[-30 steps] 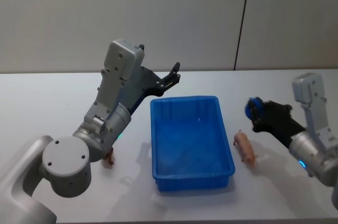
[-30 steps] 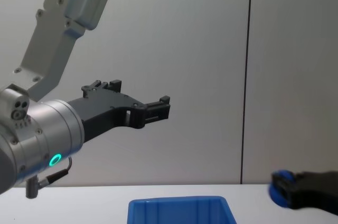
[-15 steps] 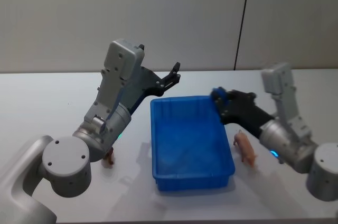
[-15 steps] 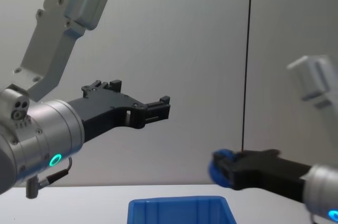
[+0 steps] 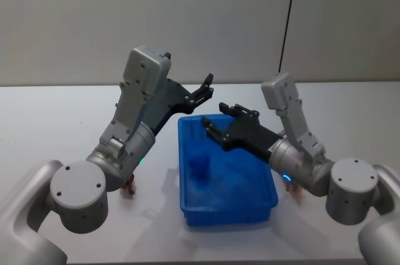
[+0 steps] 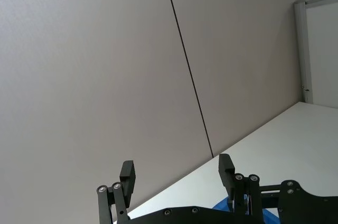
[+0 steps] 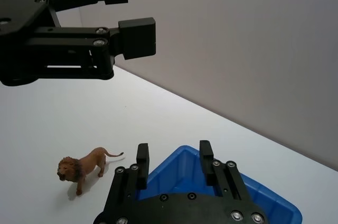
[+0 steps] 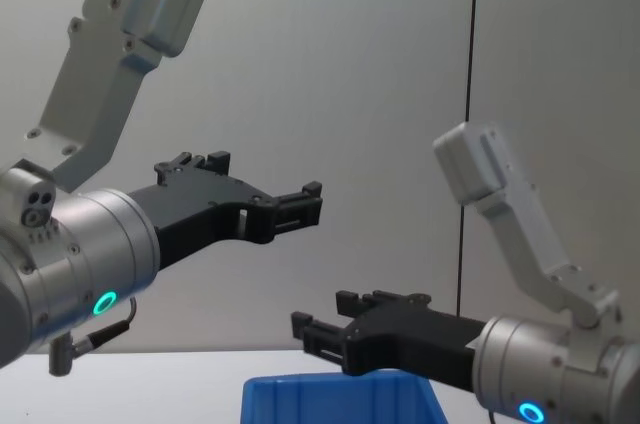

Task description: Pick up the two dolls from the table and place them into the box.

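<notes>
The box (image 5: pixel 228 216) is smooth, glossy blue plastic. The desk (image 5: pixel 56 127) is matt white-grey and even. The left hand (image 6: pixel 177 166) and right hand (image 7: pixel 174 152) are matt black with small bright metal pins. The lion doll (image 7: pixel 82 167) looks like smooth moulded plastic.
</notes>
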